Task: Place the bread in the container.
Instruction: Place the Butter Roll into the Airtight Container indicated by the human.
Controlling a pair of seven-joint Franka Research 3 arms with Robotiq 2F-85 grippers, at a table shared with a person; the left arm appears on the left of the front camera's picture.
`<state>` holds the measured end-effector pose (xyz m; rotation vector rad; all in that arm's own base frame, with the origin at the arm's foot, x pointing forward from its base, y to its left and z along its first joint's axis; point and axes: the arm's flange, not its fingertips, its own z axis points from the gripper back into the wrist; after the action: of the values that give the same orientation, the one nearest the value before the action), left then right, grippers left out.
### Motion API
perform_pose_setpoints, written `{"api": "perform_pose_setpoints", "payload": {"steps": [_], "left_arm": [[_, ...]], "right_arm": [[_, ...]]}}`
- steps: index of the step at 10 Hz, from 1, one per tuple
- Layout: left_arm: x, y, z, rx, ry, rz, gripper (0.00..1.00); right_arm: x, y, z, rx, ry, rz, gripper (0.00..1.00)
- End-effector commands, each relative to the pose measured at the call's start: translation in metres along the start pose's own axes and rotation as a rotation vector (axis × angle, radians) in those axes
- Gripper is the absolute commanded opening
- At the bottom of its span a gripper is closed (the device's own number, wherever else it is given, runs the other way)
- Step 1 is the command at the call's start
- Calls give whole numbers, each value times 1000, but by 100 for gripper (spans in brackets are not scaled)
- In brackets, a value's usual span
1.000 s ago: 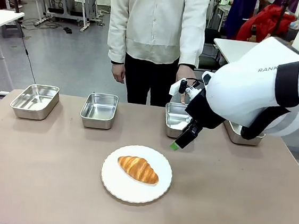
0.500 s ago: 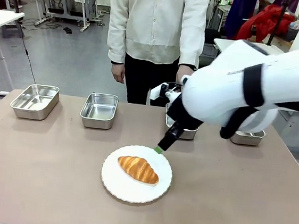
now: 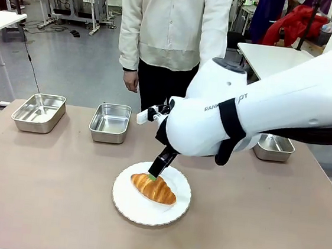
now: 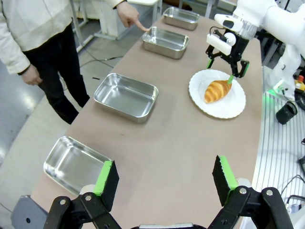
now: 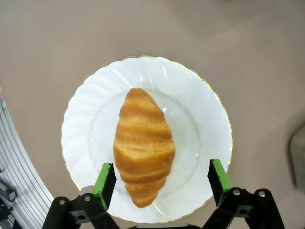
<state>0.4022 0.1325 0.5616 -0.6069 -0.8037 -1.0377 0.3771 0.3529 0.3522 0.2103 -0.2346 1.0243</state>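
The bread [image 3: 154, 188] is a golden-brown croissant lying on a round white plate [image 3: 171, 211] at the table's middle. My right gripper [image 3: 152, 176] hangs just above it, open, with green pads either side of the croissant [image 5: 143, 145] in the right wrist view. Of the steel pans, the third container [image 4: 165, 42] has a person's finger [image 4: 141, 27] pointing at its rim. My left gripper [image 4: 165, 179] stands open and holds nothing, well back from the plate [image 4: 224, 107].
Other steel pans sit along the far edge at the left [image 3: 39, 111], left of centre [image 3: 110, 121] and far right [image 3: 275, 146]. My right arm [image 3: 226, 119] spans the table's right half. A person [image 3: 172, 36] stands at the far side.
My right arm has swung left and down, from in front of the third pan to just over the croissant. The pan and the person's hand are now behind it.
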Motion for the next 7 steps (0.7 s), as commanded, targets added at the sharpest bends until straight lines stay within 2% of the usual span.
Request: {"api": "perform_pose_setpoints", "payload": {"steps": [1,7], "left_arm": [[0,-2,1,-4,11,2,100],[0,-2,1,-4,11,2,100]], "right_arm": [[18,6,-10,-32,56,-29,100],[19,11,-38,-22,119,-32,100]]}}
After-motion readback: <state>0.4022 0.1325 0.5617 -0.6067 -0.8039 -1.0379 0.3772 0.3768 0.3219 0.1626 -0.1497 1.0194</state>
